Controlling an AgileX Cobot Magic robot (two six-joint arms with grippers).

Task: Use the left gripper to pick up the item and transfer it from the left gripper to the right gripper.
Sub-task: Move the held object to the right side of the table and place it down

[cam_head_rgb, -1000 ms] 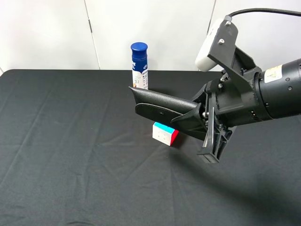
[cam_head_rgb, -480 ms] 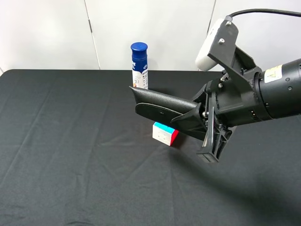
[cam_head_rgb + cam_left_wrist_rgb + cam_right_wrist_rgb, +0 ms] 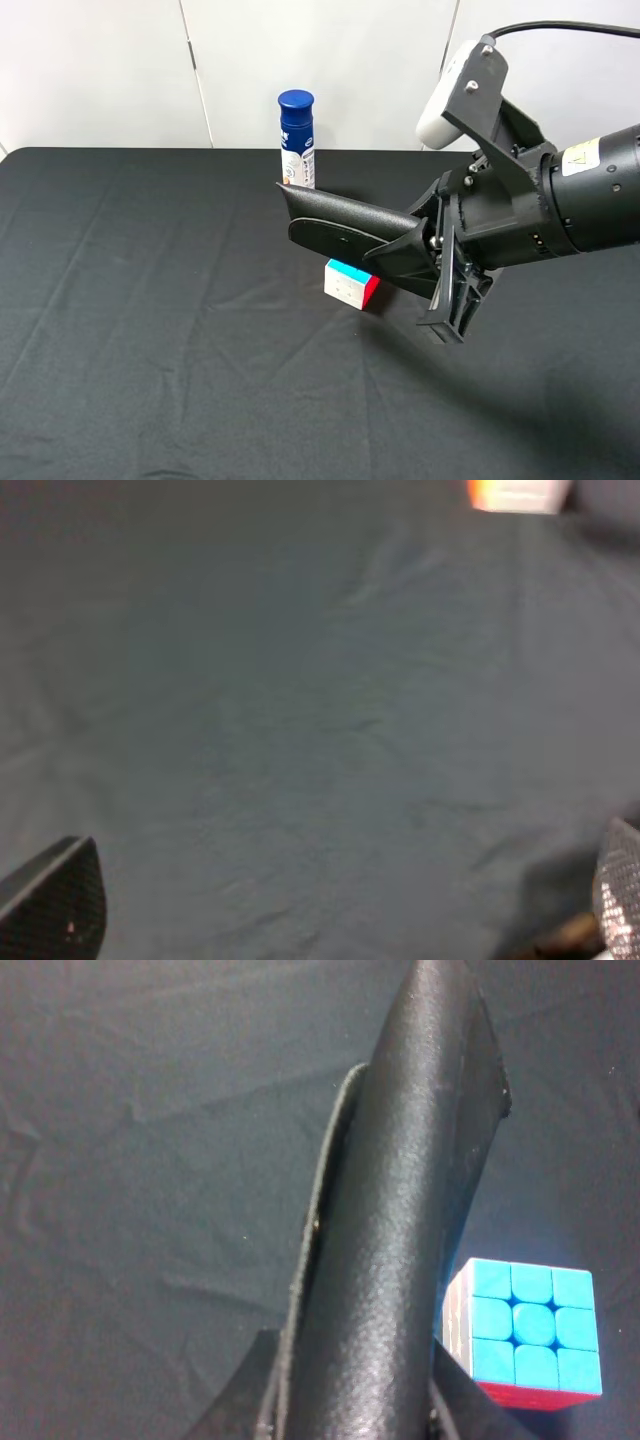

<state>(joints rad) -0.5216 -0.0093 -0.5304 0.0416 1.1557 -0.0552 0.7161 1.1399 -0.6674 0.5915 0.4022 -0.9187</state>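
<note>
Black pouch (image 3: pixel 330 218) was held clamped by right gripper (image 3: pixel 405 258) at frame centre, left gripper (image 3: pixel 335 905) spread wide; handover judged complete, steady holding required.

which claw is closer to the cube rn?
Right. The right claw, shut on the pouch, hangs just above the cube; the left claw is open over bare cloth, outside the high view.
</note>
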